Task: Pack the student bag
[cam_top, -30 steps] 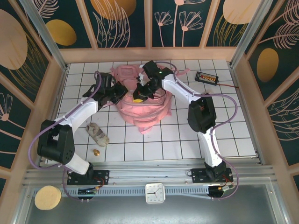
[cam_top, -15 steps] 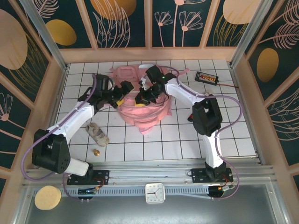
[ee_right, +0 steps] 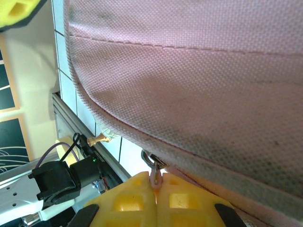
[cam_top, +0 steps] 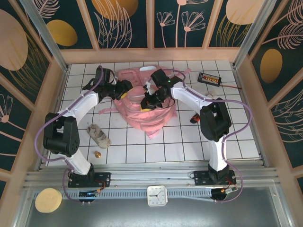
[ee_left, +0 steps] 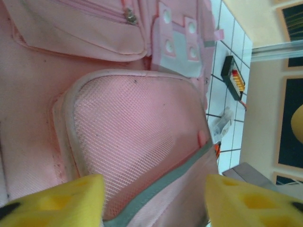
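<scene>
Pink fabric dominates the far half of your white tiled surface (cam_top: pixel 236 137): the student bag (cam_top: pixel 142 113) lies crumpled there between your two arms, its straps trailing out in different directions. Your left tool (cam_top: pixel 124 90) is at the bag's left edge. In its wrist view the yellow pads (ee_left: pixel 52 203) stand apart with nothing pinched between them, and beyond the gap you look onto a grey-trimmed mesh pocket (ee_left: pixel 132 137). Your right tool (cam_top: pixel 149 100) is over the middle of the bag. Its wrist view shows the two yellow pads pressed together on the zipper pull (ee_right: pixel 154 171), whose small metal ring sticks out just above them against the bag's woven cloth. Off to the bag's right, near the far edge, a black device with coloured buttons (cam_top: pixel 209 78) lies flat with a thin lead running from it. On the near left, well apart from the bag, you have a crumpled beige item (cam_top: pixel 99 136), with a small brass-coloured piece (cam_top: pixel 98 154) just in front of it.
</scene>
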### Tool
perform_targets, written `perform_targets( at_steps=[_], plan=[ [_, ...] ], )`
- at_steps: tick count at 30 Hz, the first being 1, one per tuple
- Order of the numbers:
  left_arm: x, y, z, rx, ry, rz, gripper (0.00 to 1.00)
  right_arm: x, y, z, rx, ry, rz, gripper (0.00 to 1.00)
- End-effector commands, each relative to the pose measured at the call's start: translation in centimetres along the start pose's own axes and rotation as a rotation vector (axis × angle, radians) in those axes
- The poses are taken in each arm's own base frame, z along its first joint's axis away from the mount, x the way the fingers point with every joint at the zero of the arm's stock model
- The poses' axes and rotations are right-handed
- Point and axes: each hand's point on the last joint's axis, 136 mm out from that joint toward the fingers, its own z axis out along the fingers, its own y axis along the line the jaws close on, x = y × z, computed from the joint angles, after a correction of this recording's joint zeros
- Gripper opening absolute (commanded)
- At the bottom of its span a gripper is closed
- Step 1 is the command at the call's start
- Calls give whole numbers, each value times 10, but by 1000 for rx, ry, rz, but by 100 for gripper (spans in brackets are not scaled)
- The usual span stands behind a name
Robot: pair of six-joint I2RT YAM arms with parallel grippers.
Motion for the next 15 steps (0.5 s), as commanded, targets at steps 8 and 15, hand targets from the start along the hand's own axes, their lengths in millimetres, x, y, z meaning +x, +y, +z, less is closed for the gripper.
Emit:
perform_targets(
  at_steps=[8,15],
  plan=[
    [25,11,11,39,101,-16,5,6,30,1,-13,35,1,0],
    [32,22,-6,-2,78,-14,65,13,36,30,18,103,-9,0]
  ],
)
